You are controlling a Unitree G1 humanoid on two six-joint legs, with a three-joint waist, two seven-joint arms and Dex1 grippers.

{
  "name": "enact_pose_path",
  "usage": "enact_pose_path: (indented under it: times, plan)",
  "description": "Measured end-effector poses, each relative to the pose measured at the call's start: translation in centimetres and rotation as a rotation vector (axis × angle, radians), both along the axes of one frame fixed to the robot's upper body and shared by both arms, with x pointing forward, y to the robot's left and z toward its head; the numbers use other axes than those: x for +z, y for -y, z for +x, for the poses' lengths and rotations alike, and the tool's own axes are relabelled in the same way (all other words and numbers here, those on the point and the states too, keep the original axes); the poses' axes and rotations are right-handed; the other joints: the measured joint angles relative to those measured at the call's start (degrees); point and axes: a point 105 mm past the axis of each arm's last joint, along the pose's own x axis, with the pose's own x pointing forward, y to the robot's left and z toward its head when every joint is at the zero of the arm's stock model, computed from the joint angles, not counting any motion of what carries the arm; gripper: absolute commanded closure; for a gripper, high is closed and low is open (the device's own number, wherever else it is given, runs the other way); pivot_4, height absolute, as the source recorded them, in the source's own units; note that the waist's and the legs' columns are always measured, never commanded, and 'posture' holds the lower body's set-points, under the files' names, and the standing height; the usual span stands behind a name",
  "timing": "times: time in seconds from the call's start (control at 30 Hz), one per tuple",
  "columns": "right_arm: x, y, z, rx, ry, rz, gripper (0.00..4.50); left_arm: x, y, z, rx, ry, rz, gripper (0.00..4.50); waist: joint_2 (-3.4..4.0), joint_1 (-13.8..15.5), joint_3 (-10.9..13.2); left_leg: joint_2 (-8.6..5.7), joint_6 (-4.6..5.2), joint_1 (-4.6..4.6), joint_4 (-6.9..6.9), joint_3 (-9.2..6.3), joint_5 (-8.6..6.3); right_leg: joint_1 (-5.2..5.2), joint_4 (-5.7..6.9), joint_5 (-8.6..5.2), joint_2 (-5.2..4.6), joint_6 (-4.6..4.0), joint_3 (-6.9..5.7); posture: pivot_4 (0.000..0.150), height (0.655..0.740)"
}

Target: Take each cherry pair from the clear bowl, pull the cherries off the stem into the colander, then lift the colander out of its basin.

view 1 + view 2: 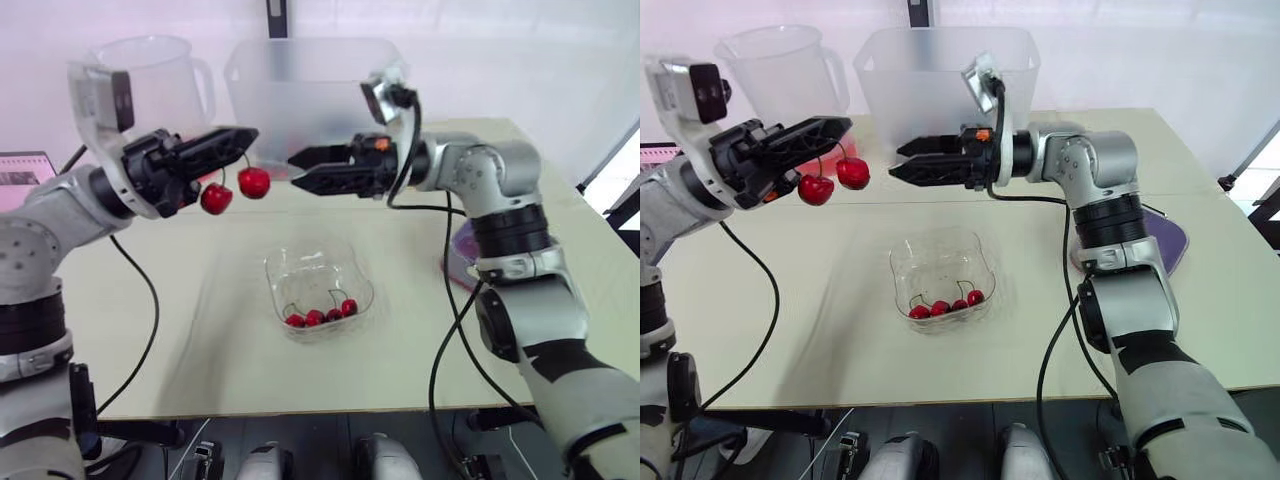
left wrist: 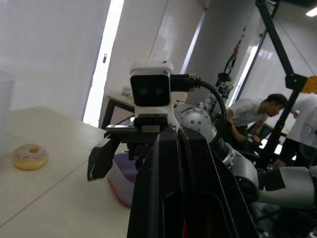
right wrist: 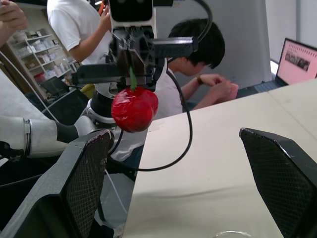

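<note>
My left gripper (image 1: pixel 246 137) is shut on the green stem of a cherry pair (image 1: pixel 236 190), which hangs above the table's far left part. My right gripper (image 1: pixel 294 170) stands open just to the right of the cherries, pointing at them, a short gap away. In the right wrist view the cherry pair (image 3: pixel 133 108) hangs under the left gripper (image 3: pixel 130 69), beyond my right gripper's wide-apart fingers (image 3: pixel 89 183). The clear bowl (image 1: pixel 280 262) sits mid-table below both grippers with several cherries (image 1: pixel 320 316) in it. A frosted basin (image 1: pixel 310 85) stands at the back.
A translucent jug (image 1: pixel 155 70) stands at the back left beside the basin. A purple colander stands under my right arm near the table's right side. A doughnut (image 2: pixel 30 156) rests on the table. People (image 3: pixel 198 54) sit behind the left side.
</note>
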Motion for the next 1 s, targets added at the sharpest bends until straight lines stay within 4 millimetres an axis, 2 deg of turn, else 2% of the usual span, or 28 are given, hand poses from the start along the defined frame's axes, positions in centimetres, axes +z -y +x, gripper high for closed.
enact_pose_path:
  times: [0.2,0.27,0.33,0.57,0.83,0.93,0.97,1.0]
  plan:
    - [0.1,-0.9,-1.1,0.035,-0.040,-0.011,0.06,-0.5,0.2,0.5,-0.009,-0.024,0.003,4.50,0.00,-0.04,0.00,0.00,0.00,0.00,0.00,0.00,0.00,0.00,0.00,0.00,0.01,0.00,0.00,0.150,0.6886]
    - [0.0,-1.2,-1.6,0.057,-0.055,-0.012,0.61,-0.3,0.3,0.6,-0.012,-0.020,-0.001,4.50,0.00,-0.01,0.00,0.00,0.00,0.00,0.00,0.00,0.00,0.00,0.00,0.00,0.00,0.00,0.00,0.150,0.6886]
    - [-0.1,-1.7,-2.1,0.082,-0.077,-0.005,1.37,-0.1,0.4,0.5,-0.014,-0.011,0.001,4.50,0.00,-0.03,0.00,0.00,0.00,0.00,0.00,0.01,0.00,0.00,0.00,0.00,0.00,0.00,0.00,0.150,0.6886]
    - [-0.4,-2.9,-2.2,0.072,-0.085,0.002,1.37,-0.7,0.6,1.0,-0.004,-0.021,0.021,4.50,0.00,-0.03,0.00,-0.01,0.00,0.00,0.00,0.00,0.00,0.00,0.01,0.00,0.00,0.00,0.00,0.150,0.6886]
    - [-0.4,-3.3,-2.2,0.059,-0.090,0.008,1.37,-0.9,0.8,1.2,-0.007,-0.023,0.019,4.50,0.00,-0.04,0.00,-0.01,0.00,0.00,0.00,0.01,0.00,0.00,0.01,0.00,0.00,0.00,0.00,0.150,0.6886]
    - [-0.4,-3.4,-2.1,0.054,-0.094,0.008,2.16,-0.9,0.9,1.2,-0.009,-0.023,0.016,4.50,0.00,-0.05,0.00,-0.01,0.00,0.00,0.00,0.01,0.00,0.00,0.01,0.00,0.00,0.00,0.00,0.150,0.6886]
    - [-0.5,-3.5,-2.1,0.054,-0.096,0.007,2.64,-0.9,0.9,1.2,-0.009,-0.023,0.017,4.50,0.00,-0.06,0.00,-0.01,0.00,0.00,0.00,0.01,0.00,-0.01,0.01,0.00,0.00,0.00,0.00,0.150,0.6886]
    - [-0.6,-3.4,-2.2,0.054,-0.098,0.006,2.64,-0.9,0.9,1.2,-0.007,-0.022,0.019,4.50,0.00,-0.05,0.00,-0.01,0.00,0.00,0.00,0.00,0.00,0.00,0.01,0.00,0.01,0.00,0.00,0.150,0.6886]
